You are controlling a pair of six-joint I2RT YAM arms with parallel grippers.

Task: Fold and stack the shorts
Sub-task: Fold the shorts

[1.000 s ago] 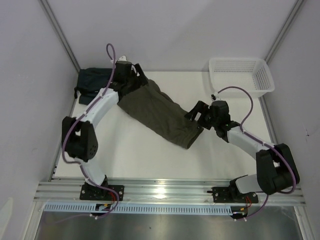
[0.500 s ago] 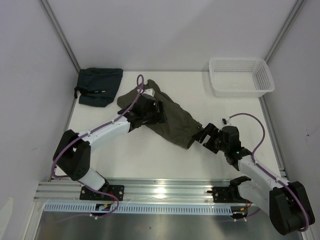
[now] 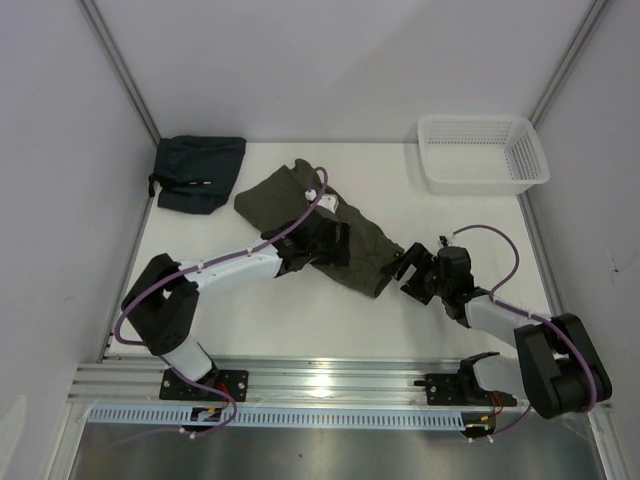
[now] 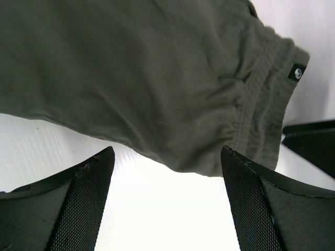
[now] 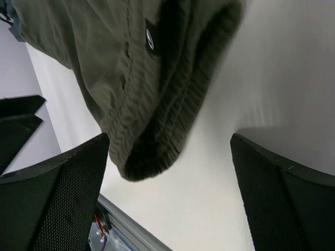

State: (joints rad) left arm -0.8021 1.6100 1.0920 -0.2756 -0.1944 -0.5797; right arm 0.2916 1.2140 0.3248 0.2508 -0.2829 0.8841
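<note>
White tabletop [image 3: 250, 320], dark folded cloth [image 3: 200, 172] way off far-left, left gripper [image 3: 335, 243] spread wide, empty, at the olive shorts' [image 3: 285, 195] near edge, their bunched end just ahead of the right gripper [image 3: 410, 275], also wide open, bare table either side, basket [image 3: 482, 150] far beyond.

A: Olive-green shorts [image 3: 278, 195] on the white desk [image 3: 330, 310], little black tag [image 4: 297, 72] with a white mark

B: Dark teal cloth [image 3: 198, 172], white mesh basket [image 3: 482, 152], purple cables [image 3: 484, 229], left pincer [image 4: 166, 152] and right pincer [image 5: 170, 138] black, finely cross-hatched
</note>
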